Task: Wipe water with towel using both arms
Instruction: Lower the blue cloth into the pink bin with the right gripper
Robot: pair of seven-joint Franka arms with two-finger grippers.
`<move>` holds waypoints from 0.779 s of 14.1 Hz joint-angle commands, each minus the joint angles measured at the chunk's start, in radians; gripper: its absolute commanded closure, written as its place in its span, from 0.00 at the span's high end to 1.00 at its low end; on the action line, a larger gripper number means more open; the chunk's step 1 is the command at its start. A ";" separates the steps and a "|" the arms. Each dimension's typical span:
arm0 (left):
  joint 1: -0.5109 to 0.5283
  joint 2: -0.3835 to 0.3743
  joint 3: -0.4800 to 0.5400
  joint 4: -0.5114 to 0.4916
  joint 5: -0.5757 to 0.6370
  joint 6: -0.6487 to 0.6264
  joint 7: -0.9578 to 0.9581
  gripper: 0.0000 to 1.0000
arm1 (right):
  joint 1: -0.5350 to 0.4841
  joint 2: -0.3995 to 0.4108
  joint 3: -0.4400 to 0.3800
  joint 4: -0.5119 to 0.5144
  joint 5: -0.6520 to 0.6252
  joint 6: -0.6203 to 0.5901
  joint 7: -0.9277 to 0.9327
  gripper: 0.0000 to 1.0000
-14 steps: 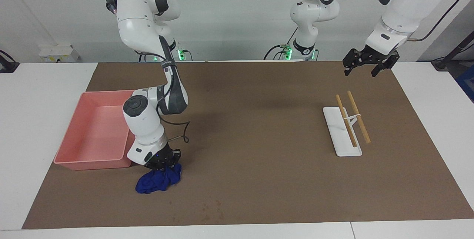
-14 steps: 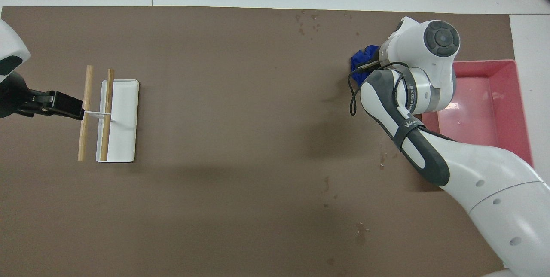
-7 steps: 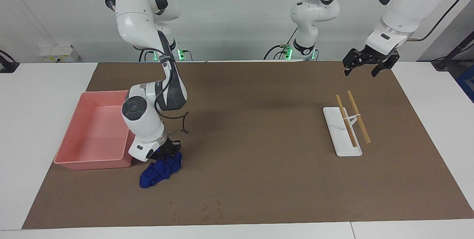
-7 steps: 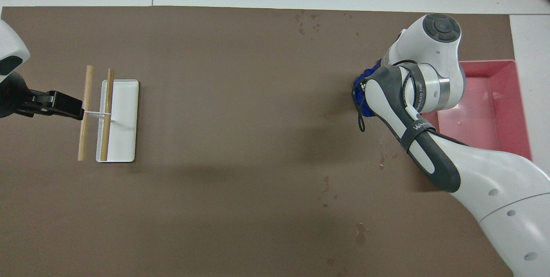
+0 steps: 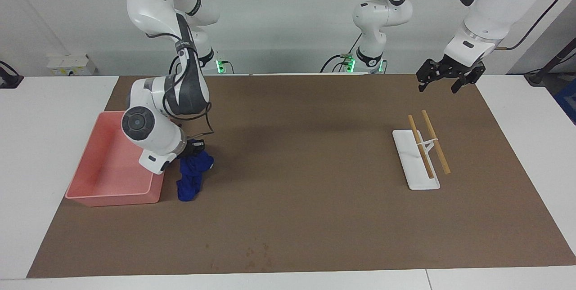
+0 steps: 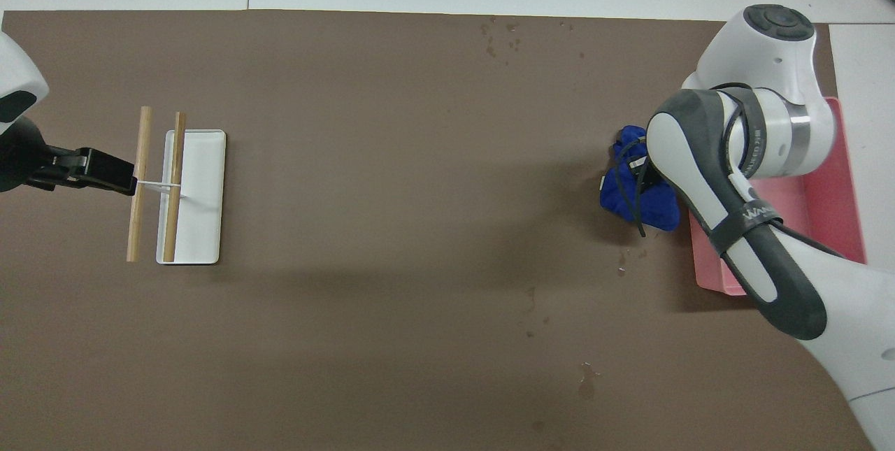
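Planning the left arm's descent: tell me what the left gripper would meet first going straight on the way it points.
The left gripper, open, points down over the wooden-rod rack. Probably the rack first; depth is unclear.

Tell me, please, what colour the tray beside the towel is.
The tray is pink; it shows best in the facing view.

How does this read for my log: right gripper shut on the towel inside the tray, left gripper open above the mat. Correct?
Not quite. The towel is not inside the tray; it hangs beside it, over the mat, as the facing view shows. The right gripper is shut on it, and the left gripper waits open above the mat.
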 commanded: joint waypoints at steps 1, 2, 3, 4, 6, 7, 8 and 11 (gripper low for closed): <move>0.003 -0.029 0.000 -0.030 0.017 0.002 0.002 1.00 | -0.021 -0.071 0.014 -0.030 0.021 -0.056 0.033 0.00; 0.003 -0.029 0.000 -0.030 0.017 0.002 0.002 1.00 | -0.021 -0.083 0.016 -0.025 0.020 -0.071 0.056 0.00; 0.003 -0.028 0.000 -0.030 0.017 0.002 0.004 1.00 | -0.021 -0.100 0.016 -0.024 0.020 -0.088 0.071 0.00; 0.003 -0.029 0.000 -0.030 0.017 0.002 0.004 1.00 | -0.020 -0.120 0.014 -0.019 0.020 -0.111 0.073 0.00; 0.003 -0.029 0.000 -0.030 0.017 0.002 0.004 1.00 | -0.021 -0.172 0.011 -0.016 0.009 -0.146 0.074 0.00; 0.003 -0.029 0.000 -0.030 0.017 0.002 0.002 1.00 | -0.021 -0.201 0.007 -0.015 -0.002 -0.166 0.074 0.00; 0.003 -0.028 0.000 -0.030 0.017 0.002 0.002 1.00 | -0.023 -0.229 0.002 -0.015 -0.012 -0.190 0.073 0.00; 0.003 -0.029 0.000 -0.030 0.017 0.002 0.004 1.00 | -0.024 -0.328 0.001 -0.015 -0.071 -0.221 0.068 0.00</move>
